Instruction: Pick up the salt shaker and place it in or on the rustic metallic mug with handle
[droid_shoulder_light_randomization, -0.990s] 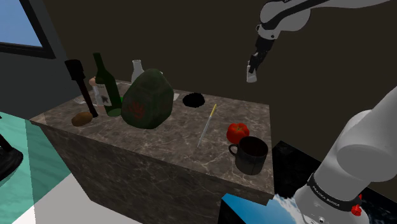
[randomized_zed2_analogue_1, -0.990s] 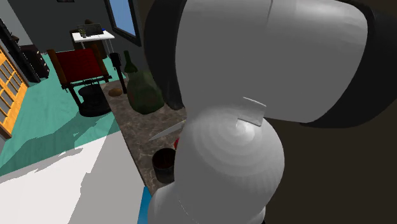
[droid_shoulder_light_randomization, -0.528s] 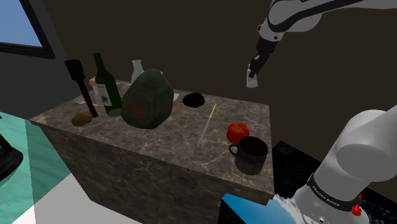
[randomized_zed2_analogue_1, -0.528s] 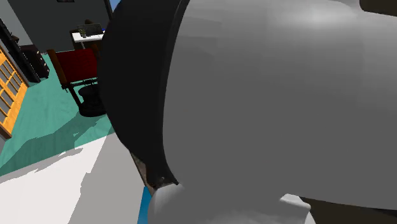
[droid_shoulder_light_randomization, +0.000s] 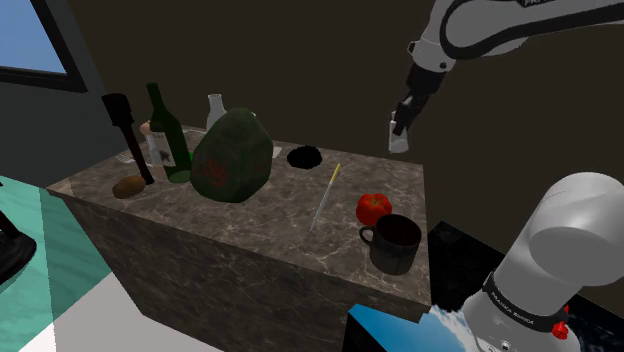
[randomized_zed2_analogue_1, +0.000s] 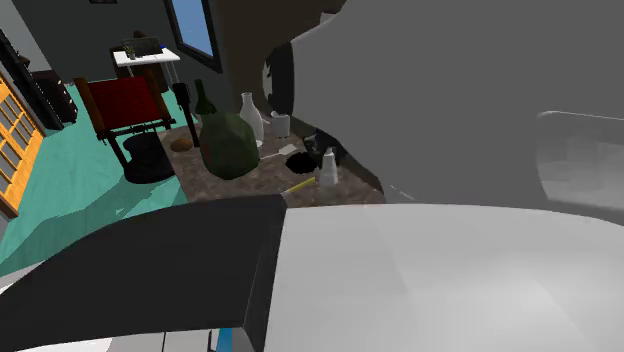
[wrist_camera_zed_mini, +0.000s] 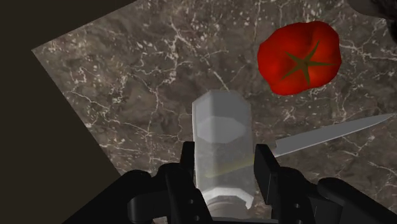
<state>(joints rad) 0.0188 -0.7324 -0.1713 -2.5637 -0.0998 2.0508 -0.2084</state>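
A clear, pale salt shaker (droid_shoulder_light_randomization: 398, 138) hangs in the air above the far right end of the marble counter, with my gripper (droid_shoulder_light_randomization: 402, 122) shut on it. In the wrist view the two fingers (wrist_camera_zed_mini: 266, 170) clasp the salt shaker (wrist_camera_zed_mini: 221, 141) by its sides, over the counter top. The dark mug with a handle (droid_shoulder_light_randomization: 395, 243) stands at the counter's near right corner, well below and nearer than the shaker. A red tomato (droid_shoulder_light_randomization: 374, 208) sits just behind the mug. In the second exterior view the shaker (randomized_zed2_analogue_1: 328, 168) shows past the arm's bulk.
A knife (droid_shoulder_light_randomization: 325, 195) with a yellowish handle lies mid-counter; its blade (wrist_camera_zed_mini: 331, 133) is beside the tomato (wrist_camera_zed_mini: 299, 57). A large green lumpy object (droid_shoulder_light_randomization: 232, 155), a green bottle (droid_shoulder_light_randomization: 168, 132), a black mill (droid_shoulder_light_randomization: 125, 130), a potato (droid_shoulder_light_randomization: 128, 186), a white vase (droid_shoulder_light_randomization: 216, 110) and a black bowl (droid_shoulder_light_randomization: 304, 157) fill the left and back.
The gripper has carried the shaker a little down and toward the shoulder view's right. The arm's links have swung across the second exterior view.
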